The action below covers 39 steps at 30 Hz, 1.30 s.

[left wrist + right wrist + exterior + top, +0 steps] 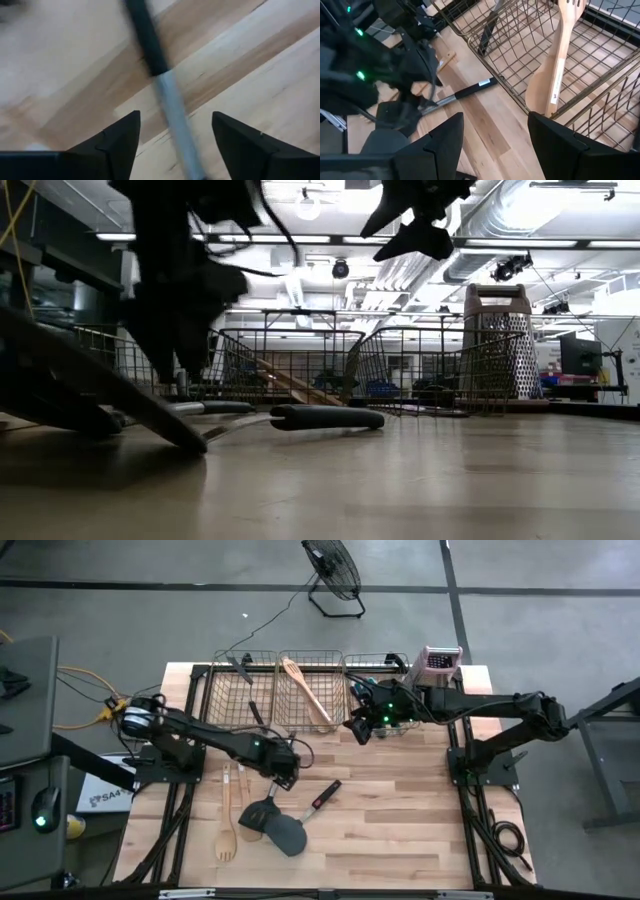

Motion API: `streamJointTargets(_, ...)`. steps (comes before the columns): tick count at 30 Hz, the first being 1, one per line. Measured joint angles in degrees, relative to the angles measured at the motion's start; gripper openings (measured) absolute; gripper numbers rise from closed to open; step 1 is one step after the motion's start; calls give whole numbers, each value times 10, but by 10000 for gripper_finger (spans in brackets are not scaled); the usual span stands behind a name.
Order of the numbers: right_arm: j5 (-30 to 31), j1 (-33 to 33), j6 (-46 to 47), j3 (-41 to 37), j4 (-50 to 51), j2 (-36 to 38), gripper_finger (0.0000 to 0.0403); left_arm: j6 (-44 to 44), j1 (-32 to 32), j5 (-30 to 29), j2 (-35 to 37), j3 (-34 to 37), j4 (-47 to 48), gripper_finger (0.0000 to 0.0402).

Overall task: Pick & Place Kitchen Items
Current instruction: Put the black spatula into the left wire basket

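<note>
Left gripper (pixel 283 768) low over the wooden table (pixel 400 820), in front of the middle wire basket (pixel 312 692), jaws spread wide and straddling a black-handled tool (pixel 160 75) with a metal shank, fingers (pixel 117 137) clear of it on both sides. Same tool lying flat on the boards in the right wrist view (pixel 465 91), just outside the middle basket's front edge. Right gripper (pixel 357 727) raised at the front corner between the middle basket and the right wire basket (pixel 385 690), jaws open and holding nothing. Two pale wooden utensils (pixel 305 690) resting inside the middle basket, one seen close in the right wrist view (pixel 551 75). A dark utensil (pixel 255 712) lying in the left wire basket (pixel 240 690). In front of the middle basket and toward the table's near edge: a dark grey spatula (pixel 278 827), a pale wooden fork (pixel 226 830), another wooden piece (pixel 243 808) beside it, and a short black-handled tool (pixel 326 795). Box grater (pixel 438 662) upright beside the right basket.
</note>
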<state>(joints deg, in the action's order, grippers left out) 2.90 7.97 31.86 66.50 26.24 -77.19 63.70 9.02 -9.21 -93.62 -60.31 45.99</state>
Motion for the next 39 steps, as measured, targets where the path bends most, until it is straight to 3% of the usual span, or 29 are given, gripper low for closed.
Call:
streamJointTargets(16, -1, -1, -1, 0, -1, 0, 215, 14, 0, 56, -80, -1, -15, 230)
streamJointTargets(31, -1, -1, -2, 0, -1, 0, 215, 11, 0, 75, -94, -2, -14, 116)
streamJointTargets(39, -1, -1, -2, 0, -1, 0, 215, 24, -1, 76, -95, -1, -10, 79)
